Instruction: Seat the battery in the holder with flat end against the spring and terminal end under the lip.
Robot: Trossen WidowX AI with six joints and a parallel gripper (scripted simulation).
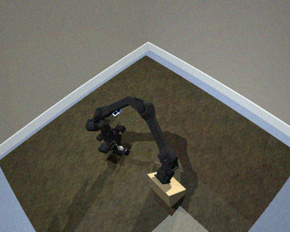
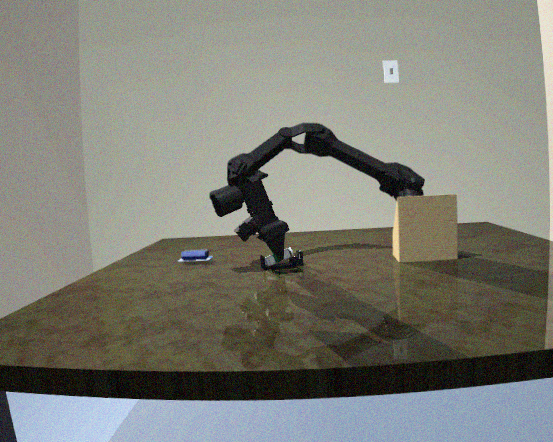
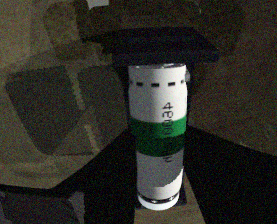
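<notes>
Black fingers of the gripper (image 1: 117, 147) (image 2: 278, 254) (image 3: 159, 137) clasp the battery (image 1: 121, 148) (image 2: 286, 254) (image 3: 158, 102), a white cell with a green band and dark printing, one finger to each side of its middle. The battery runs crosswise between them, both ends showing beyond the grip in the wrist view. Seen from across the room, it sits at a slant in the black holder (image 2: 300, 258) (image 3: 164, 46), one end raised near an upright end wall, the other lower toward the opposite end. Whether the flat end meets the spring cannot be told from here; the spring is out of sight. Above, the black arm (image 1: 158, 131) (image 2: 354, 154) arches back to a pale wooden block (image 1: 178, 186) (image 2: 427, 227), on which it is mounted. Well apart from the holder, on the far side from that block, a blue object (image 2: 194, 254) rests on a white piece (image 2: 181, 260) upon the mottled brown table (image 1: 216, 147) (image 2: 132, 310). A white switch plate (image 2: 386, 78) marks the wall behind.
</notes>
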